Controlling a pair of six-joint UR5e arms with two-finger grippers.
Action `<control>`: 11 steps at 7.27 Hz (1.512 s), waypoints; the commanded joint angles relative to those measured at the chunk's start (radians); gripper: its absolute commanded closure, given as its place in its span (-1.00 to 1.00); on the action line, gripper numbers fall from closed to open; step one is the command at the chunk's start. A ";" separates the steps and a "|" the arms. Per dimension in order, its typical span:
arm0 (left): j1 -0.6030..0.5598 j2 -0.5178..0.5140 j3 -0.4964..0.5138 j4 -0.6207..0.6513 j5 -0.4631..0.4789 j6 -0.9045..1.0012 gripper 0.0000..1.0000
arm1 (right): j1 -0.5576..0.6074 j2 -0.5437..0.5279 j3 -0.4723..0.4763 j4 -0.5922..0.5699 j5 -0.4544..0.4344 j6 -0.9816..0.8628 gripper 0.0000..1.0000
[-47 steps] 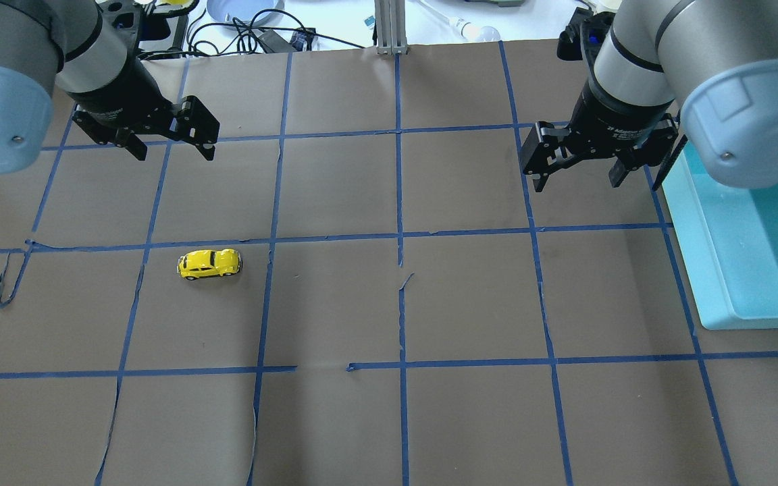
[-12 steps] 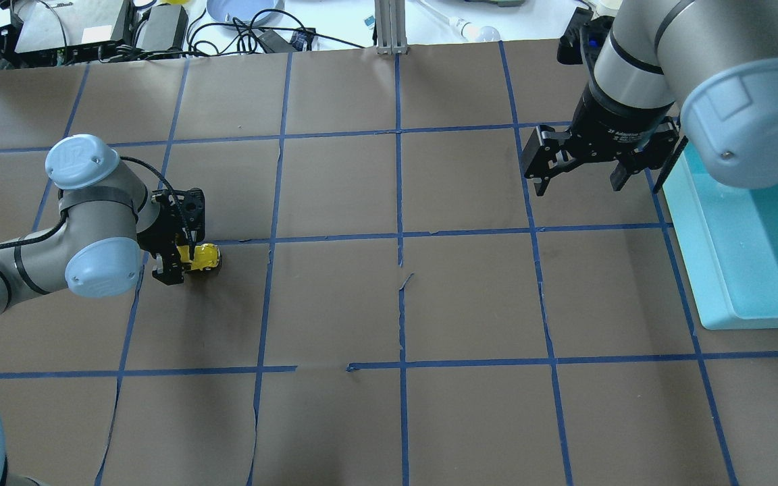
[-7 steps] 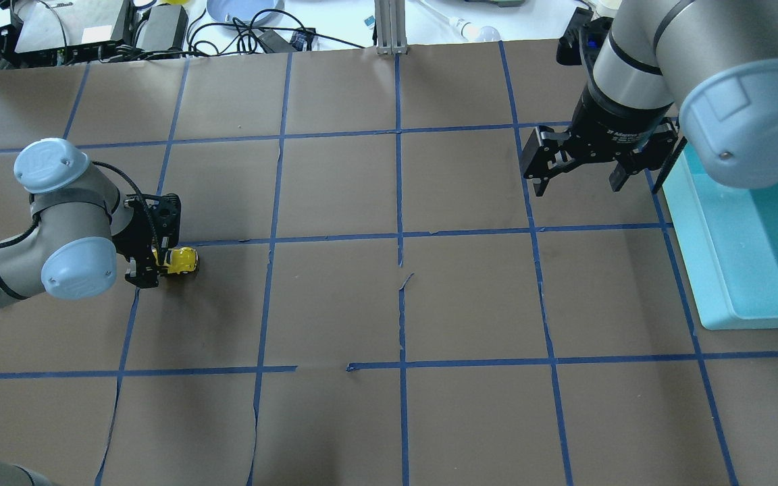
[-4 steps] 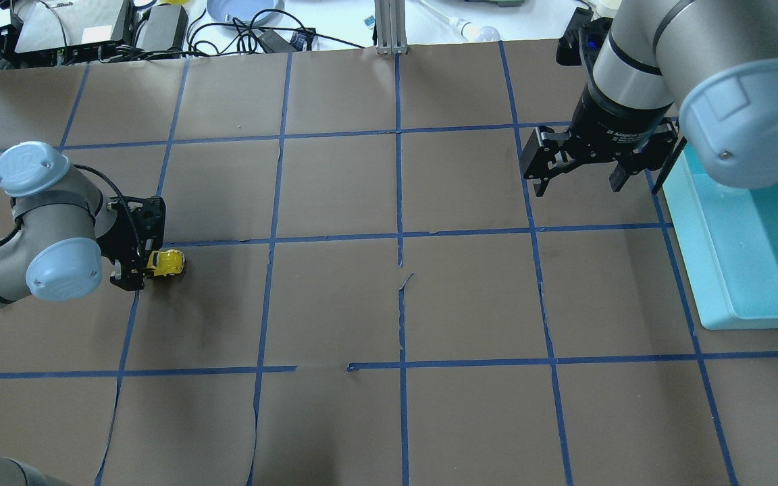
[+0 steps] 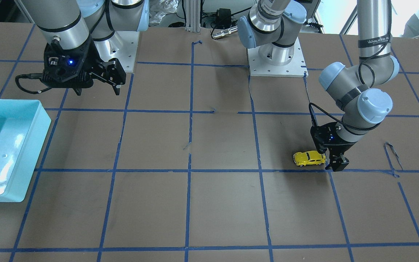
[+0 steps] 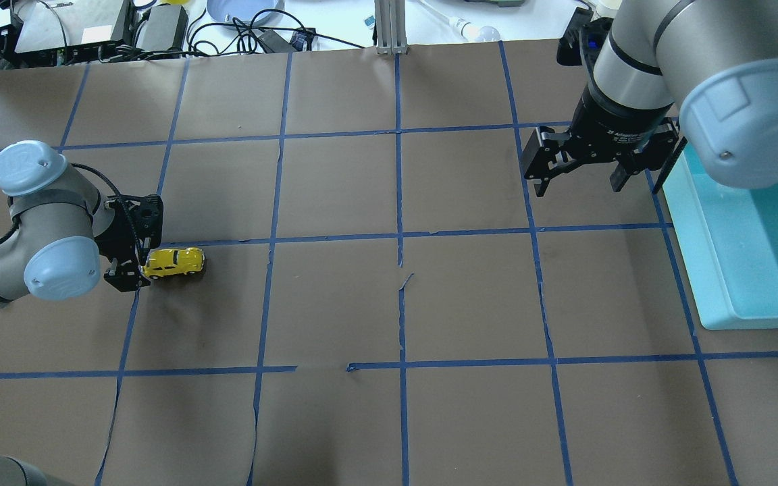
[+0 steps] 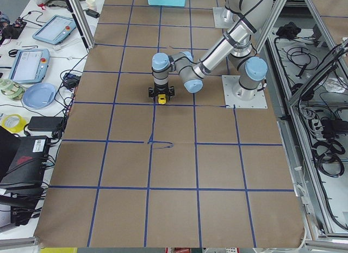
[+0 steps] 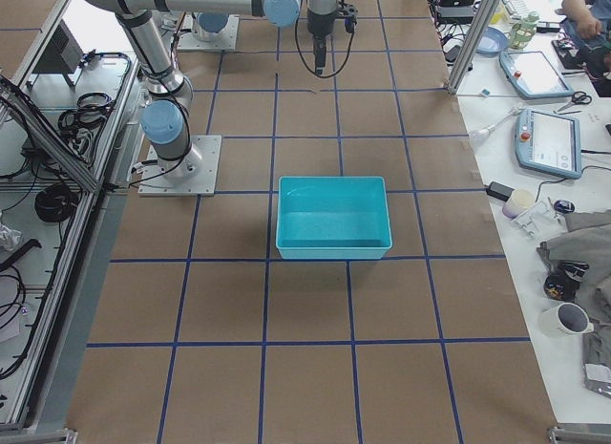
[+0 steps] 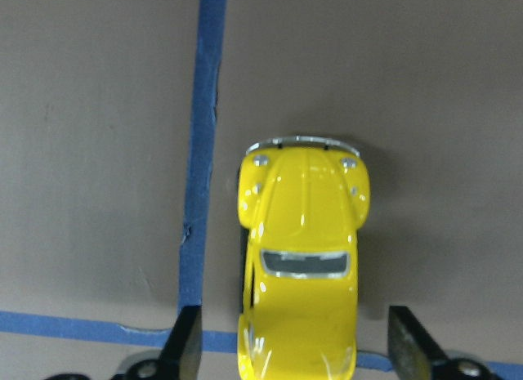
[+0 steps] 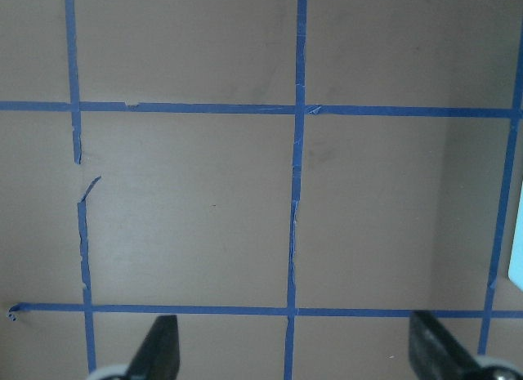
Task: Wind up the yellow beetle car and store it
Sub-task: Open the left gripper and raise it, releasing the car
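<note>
The yellow beetle car (image 6: 174, 261) stands on its wheels on the brown paper at the table's left, also seen in the front view (image 5: 309, 158) and the left side view (image 7: 162, 99). My left gripper (image 6: 134, 260) is low at the car's rear and open. In the left wrist view the car (image 9: 301, 257) has only its tail between the two fingertips (image 9: 186, 341), with a gap on each side. My right gripper (image 6: 578, 177) is open and empty, high beside the bin; its wrist view shows bare paper between its fingers (image 10: 159, 347).
A light blue bin (image 6: 754, 243) stands at the table's right edge, also in the front view (image 5: 9, 145) and right side view (image 8: 334, 215). Blue tape lines (image 6: 399, 236) grid the brown paper. Cables and devices lie beyond the far edge (image 6: 159, 27).
The left gripper came down, shut on the car and dragged it leftward. Now it has opened and the car sticks out further to the right of the fingers. The right arm has not moved.
</note>
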 commanded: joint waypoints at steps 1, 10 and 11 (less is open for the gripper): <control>0.000 0.002 0.001 0.001 -0.001 0.001 -0.91 | 0.000 0.000 0.000 0.000 0.000 0.000 -1.00; -0.115 0.084 0.222 -0.299 -0.085 -0.399 -0.89 | -0.004 0.026 -0.002 -0.017 0.002 -0.011 -1.00; -0.148 0.112 0.317 -0.397 -0.151 -0.566 -0.90 | -0.007 0.038 -0.002 -0.016 0.003 -0.014 -1.00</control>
